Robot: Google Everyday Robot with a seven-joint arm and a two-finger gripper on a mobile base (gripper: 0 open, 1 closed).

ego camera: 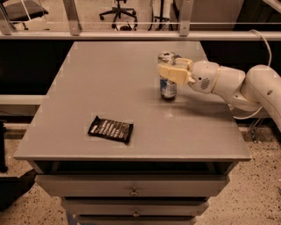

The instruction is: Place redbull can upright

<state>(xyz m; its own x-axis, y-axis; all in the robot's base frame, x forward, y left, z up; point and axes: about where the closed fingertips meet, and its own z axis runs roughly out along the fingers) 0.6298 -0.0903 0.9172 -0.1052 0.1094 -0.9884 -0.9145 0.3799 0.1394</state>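
The redbull can (pixel 167 89), slim and silver with blue patches, stands upright on the grey table (pixel 109 79) at its right middle, its shiny top showing. My gripper (pixel 169 69) reaches in from the right on a white arm (pixel 228 81). Its cream fingers (pixel 171 73) are opening around the can's upper half. The can's base looks to be resting on the table top.
A flat dark snack wrapper (pixel 110 129) lies near the table's front left. Drawers (pixel 131 186) sit under the front edge. A metal rail (pixel 131 35) runs behind the table, with office chairs (pixel 118 11) beyond it. A cable (pixel 263 41) hangs at the right.
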